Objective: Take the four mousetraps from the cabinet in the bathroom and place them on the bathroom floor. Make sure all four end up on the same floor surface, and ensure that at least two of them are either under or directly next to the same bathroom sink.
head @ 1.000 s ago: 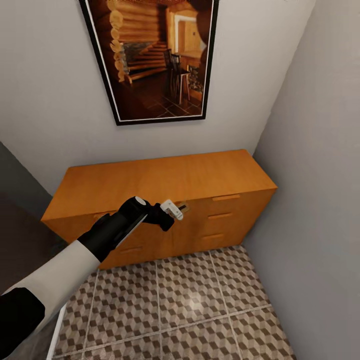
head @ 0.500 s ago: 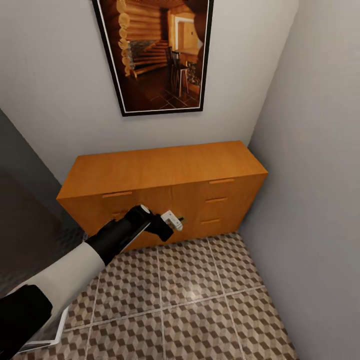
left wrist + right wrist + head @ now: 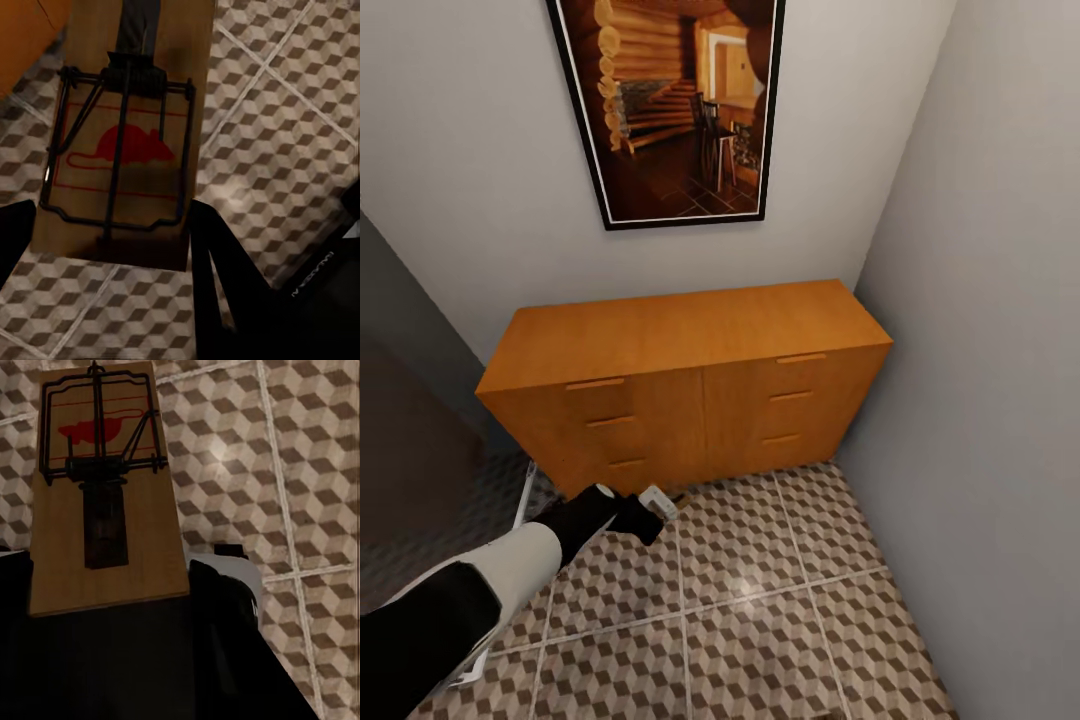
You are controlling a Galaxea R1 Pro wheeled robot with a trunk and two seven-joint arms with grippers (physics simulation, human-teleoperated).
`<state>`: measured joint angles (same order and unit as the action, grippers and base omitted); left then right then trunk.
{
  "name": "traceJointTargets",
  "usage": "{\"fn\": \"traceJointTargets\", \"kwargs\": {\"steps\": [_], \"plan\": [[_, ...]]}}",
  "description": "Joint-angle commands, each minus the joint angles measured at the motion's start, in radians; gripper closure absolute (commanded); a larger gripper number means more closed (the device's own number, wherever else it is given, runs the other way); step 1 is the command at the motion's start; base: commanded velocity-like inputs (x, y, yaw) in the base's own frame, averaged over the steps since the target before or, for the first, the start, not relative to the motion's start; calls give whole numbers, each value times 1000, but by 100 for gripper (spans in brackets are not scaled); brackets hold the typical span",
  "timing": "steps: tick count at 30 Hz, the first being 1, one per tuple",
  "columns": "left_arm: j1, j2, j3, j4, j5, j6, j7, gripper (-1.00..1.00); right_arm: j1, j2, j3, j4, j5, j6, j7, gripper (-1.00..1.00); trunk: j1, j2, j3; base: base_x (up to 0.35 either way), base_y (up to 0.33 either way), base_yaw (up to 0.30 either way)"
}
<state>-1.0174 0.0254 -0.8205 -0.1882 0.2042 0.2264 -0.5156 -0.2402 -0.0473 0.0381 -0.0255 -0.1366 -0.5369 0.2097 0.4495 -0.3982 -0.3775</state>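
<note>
- Your left hand [image 3: 650, 512] hangs low over the bathroom floor [image 3: 780, 600], just in front of the cabinet [image 3: 690, 340], whose drawers all look closed from the head camera.
- In the left wrist view, that hand [image 3: 112, 232] is clenched on a mousetrap [image 3: 124, 142]: the board sits between the dark fingers [image 3: 217, 262], red mouse mark up, with the cube-pattern tiles beneath it.
- In the right wrist view, your right hand [image 3: 105, 607] grips a second mousetrap [image 3: 101, 495] the same way, its board standing out past the fingers [image 3: 225, 607] above the tiles.
- Progress, as a judgement: two traps are out of the cabinet and in your hands, but neither looks set down yet; whether either board touches the floor cannot be told.
- The other two traps cannot be accounted for from these views.
- Still to do: get all four onto this floor, with at least two under or beside the sink.
- A framed picture [image 3: 670, 110] hangs on the wall above the cabinet.
</note>
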Motion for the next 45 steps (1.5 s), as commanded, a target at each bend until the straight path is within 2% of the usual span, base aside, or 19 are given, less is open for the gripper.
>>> {"fn": "traceJointTargets", "kwargs": {"steps": [1,3,5,8,11,13,15,17,19,24,27,30,33,37,41,43,45], "plan": [[1,-11,-2,81,42,-54,4,100,-1,-4,4,-6,-14,-3,3,100,0,-2,-1,0,0,0],[5,-26,-2,174,87,-121,15,100,-1,-7,4,-25,-14,-4,-19,100,0,-2,-1,0,0,0],[16,-26,-1,227,136,-168,47,100,-1,-9,4,-70,-13,-2,-70,100,0,-2,-1,0,0,0],[55,-12,0,252,174,-197,95,100,-1,-11,4,-139,-8,5,-140,100,0,-2,-1,0,0,0],[104,0,1,262,209,-252,121,100,-1,-11,4,-208,36,45,-183,100,0,-2,-1,0,0,0],[129,7,1,263,225,-307,127,100,-1,-12,3,-250,69,86,-192,100,0,-2,-1,0,0,0],[164,19,1,265,239,-436,147,100,-1,-12,3,-315,109,150,-197,100,0,-2,-1,0,0,0],[194,25,1,266,244,-527,184,100,-1,-12,3,-365,126,192,-199,100,0,-2,-1,0,0,0],[225,27,1,266,247,-580,230,100,-1,-12,3,-411,135,222,-200,100,0,-2,-1,0,0,0],[314,29,2,266,249,-665,333,100,-1,-12,2,-508,143,273,-200,100,0,-2,-1,0,0,0],[375,30,3,266,251,-775,394,100,-1,-13,2,-560,144,316,-200,100,0,-2,-1,0,0,0],[412,29,3,266,253,-832,441,100,-1,-14,2,-583,144,341,-201,100,0,-2,-1,0,0,0],[461,24,3,266,255,-895,531,100,-1,-15,2,-597,144,360,-201,100,0,-2,-1,0,0,0],[499,18,3,266,263,-991,644,100,-1,-16,2,-601,145,365,-201,100,0,-2,-1,0,0,0],[526,9,3,266,296,-1043,746,100,-1,-17,2,-603,146,365,-201,100,0,-2,-1,0,0,0],[536,6,3,266,346,-1060,795,100,-1,-17,2,-603,146,356,-200,100,0,-2,-1,0,0,0],[540,4,3,266,402,-1066,815,100,-1,-16,3,-603,146,330,-199,100,0,-2,-1,0,0,0]]}}
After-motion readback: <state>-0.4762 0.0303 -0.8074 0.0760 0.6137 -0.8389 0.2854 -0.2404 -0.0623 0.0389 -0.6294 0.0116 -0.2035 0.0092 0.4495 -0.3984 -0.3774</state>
